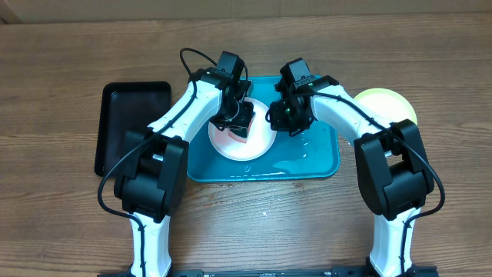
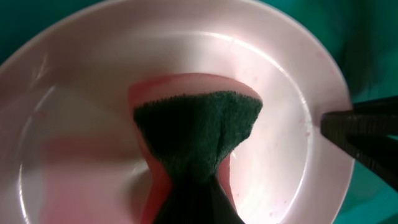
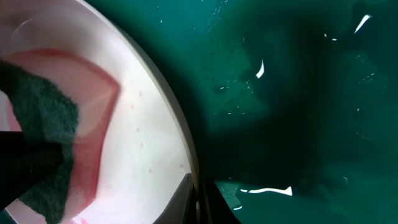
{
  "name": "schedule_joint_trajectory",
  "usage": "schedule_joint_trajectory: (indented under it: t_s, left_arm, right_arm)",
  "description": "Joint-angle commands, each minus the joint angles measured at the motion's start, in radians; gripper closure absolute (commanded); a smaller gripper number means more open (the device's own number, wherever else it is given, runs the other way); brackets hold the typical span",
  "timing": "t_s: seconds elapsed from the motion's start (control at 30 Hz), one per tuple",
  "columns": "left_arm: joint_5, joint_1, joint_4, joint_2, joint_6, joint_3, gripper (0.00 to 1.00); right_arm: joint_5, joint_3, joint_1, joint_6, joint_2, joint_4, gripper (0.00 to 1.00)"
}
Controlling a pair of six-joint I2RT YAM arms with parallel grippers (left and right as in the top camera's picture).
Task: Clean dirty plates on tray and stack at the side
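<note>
A white plate (image 1: 250, 146) lies on the turquoise tray (image 1: 323, 163). My left gripper (image 1: 240, 123) is shut on a pink sponge with a green scouring face (image 2: 199, 130), which is pressed into the plate's bowl (image 2: 74, 93). Faint red specks dot the plate's inner wall (image 3: 143, 143). My right gripper (image 1: 286, 115) is shut on the plate's right rim, one finger inside and one outside (image 3: 199, 202). Its dark fingers (image 2: 367, 127) show at the right edge of the left wrist view. A yellow-green plate (image 1: 388, 104) sits on the table right of the tray, partly hidden by my right arm.
A smaller black tray (image 1: 131, 127) lies on the wooden table left of the turquoise tray. Water glistens on the tray floor (image 3: 298, 93) right of the plate. Both arms reach in from the near edge and meet over the tray's far half.
</note>
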Motion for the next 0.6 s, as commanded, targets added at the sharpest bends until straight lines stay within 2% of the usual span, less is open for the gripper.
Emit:
schedule_joint_trajectory:
  t_s: [0.0,0.13,0.27,0.43,0.57]
  left_arm:
    - [-0.011,-0.006,0.025,-0.004,-0.026,-0.011,0.96]
    - [-0.277,0.008,0.023,-0.004,-0.185,-0.01,0.96]
    - [-0.439,0.018,-0.018,-0.005,-0.28,-0.008,0.96]
    - [-0.449,0.021,-0.087,-0.005,-0.288,-0.006,0.96]
    - [-0.399,0.017,-0.167,-0.005,-0.225,-0.006,0.96]
  right_arm:
    - [-0.013,-0.004,0.005,-0.003,0.017,0.004,0.96]
    - [-0.013,-0.004,0.005,-0.004,0.018,0.004,0.96]
    - [-0.013,-0.004,0.005,-0.003,0.018,0.005,0.96]
    - [-0.013,-0.004,0.005,-0.003,0.018,0.005,0.96]
    - [-0.013,-0.004,0.005,-0.003,0.018,0.005,0.96]
